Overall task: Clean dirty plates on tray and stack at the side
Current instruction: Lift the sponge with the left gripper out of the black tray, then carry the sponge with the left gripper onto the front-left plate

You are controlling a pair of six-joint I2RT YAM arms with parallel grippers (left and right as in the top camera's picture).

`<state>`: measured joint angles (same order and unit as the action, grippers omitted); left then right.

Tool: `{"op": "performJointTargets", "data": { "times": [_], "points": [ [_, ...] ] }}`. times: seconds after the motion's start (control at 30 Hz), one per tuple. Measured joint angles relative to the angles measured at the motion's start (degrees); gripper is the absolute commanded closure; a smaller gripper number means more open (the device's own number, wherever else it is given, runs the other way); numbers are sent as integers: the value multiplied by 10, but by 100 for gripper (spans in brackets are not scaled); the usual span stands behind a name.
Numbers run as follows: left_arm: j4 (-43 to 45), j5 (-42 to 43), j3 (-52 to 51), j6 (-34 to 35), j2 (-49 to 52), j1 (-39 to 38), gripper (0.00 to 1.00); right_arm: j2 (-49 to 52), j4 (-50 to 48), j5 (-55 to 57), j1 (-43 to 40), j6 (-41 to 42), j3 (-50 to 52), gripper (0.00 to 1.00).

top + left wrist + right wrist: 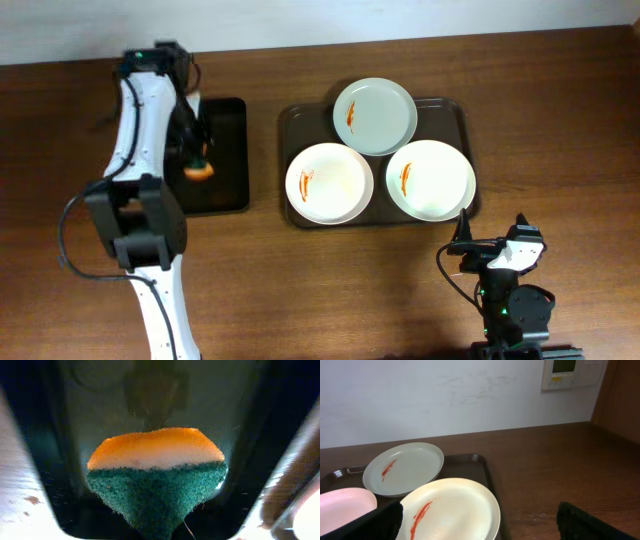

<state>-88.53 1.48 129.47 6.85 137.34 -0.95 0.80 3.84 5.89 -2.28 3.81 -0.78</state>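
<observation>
Three round white plates, each with an orange-red smear, lie on the dark brown tray (303, 125): one at the back (375, 115), one front left (330, 183), one front right (432, 178). My left gripper (197, 160) is over the small black tray, shut on an orange and green sponge (156, 475), which is pinched to a point at its lower end. My right gripper (480, 530) is open and empty, just in front of the front right plate (452, 510). The right wrist view also shows the back plate (405, 467) and the front left plate (342, 507).
A narrower black tray (228, 150) lies left of the brown tray, under the left gripper. The right arm's base (510, 300) sits at the table's front edge. A pale wall runs along the table's far edge (470, 395).
</observation>
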Motion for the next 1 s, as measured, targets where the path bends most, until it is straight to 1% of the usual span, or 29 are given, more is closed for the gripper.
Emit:
{"op": "performJointTargets", "data": {
  "times": [0.03, 0.1, 0.13, 0.2, 0.23, 0.27, 0.3, 0.33, 0.37, 0.4, 0.43, 0.5, 0.53, 0.6, 0.63, 0.67, 0.7, 0.77, 0.8, 0.83, 0.87, 0.9, 0.93, 0.97, 1.0],
  "points": [
    [-18, 0, 0, 0, 6, 0, 100, 0, 0, 0, 0, 0, 0, 2],
    [-64, 0, 84, 0, -7, 0, 100, 0, 0, 0, 0, 0, 0, 2],
    [-71, 0, 131, 0, -15, -1, 100, 0, 0, 0, 0, 0, 0, 2],
    [-54, 0, 163, 0, -47, -5, 100, 0, 0, 0, 0, 1, 0, 1],
    [-29, 0, 139, 0, -65, -11, 100, 0, 0, 0, 0, 0, 0, 2],
    [10, 2, 85, 0, -70, -20, 100, 0, 0, 0, 0, 0, 0, 1],
    [29, 2, 26, 0, -64, -28, 100, 0, 0, 0, 0, 0, 0, 2],
    [23, 2, -4, 0, -54, -34, 100, 0, 0, 0, 0, 0, 0, 2],
    [12, 2, -9, 0, -48, -37, 100, 0, 0, 0, 0, 0, 0, 2],
    [-19, 2, 6, 0, -47, -38, 100, 0, 0, 0, 0, 0, 0, 2],
    [-37, 2, 50, 0, -48, -38, 100, 0, 0, 0, 0, 0, 0, 2],
    [-48, 15, 113, 0, -69, -38, 100, 0, 0, 0, 0, 0, 0, 2],
    [-49, 40, 133, 0, -99, -42, 100, 0, 0, 0, 0, 0, 0, 2],
    [-53, 84, 140, 0, -130, -65, 100, 0, 0, 0, 0, 0, 0, 2],
    [-50, 104, 118, 0, -132, -99, 100, 0, 0, 0, 0, 0, 0, 2],
    [-30, 112, 89, 0, -130, -124, 100, 0, 0, 0, 0, 0, 0, 2],
    [31, 116, 0, 0, -126, -176, 100, 0, 0, 0, 0, 0, 0, 2],
    [110, 119, -80, 12, -118, -217, 100, 0, 0, 0, 0, 0, 0, 2],
    [182, 119, -183, 33, -114, -255, 100, -1, 0, 0, 0, 0, 0, 2],
    [225, 119, -234, 40, -112, -277, 100, 0, 0, 0, 0, 0, 0, 2],
    [279, 119, -280, 47, -111, -300, 100, -1, 0, 0, 0, 0, 0, 2],
    [312, 117, -302, 50, -111, -314, 100, -1, 0, 0, 0, 0, 0, 2],
    [343, 107, -315, 59, -111, -328, 98, -1, 0, 0, 0, 0, 0, 2],
    [362, 100, -318, 63, -111, -333, 89, -1, 0, 0, 0, 0, 0, 2],
    [378, 94, -319, 65, -111, -334, 77, -1, 0, 0, 0, 0, 0, 2]
  ]
}}
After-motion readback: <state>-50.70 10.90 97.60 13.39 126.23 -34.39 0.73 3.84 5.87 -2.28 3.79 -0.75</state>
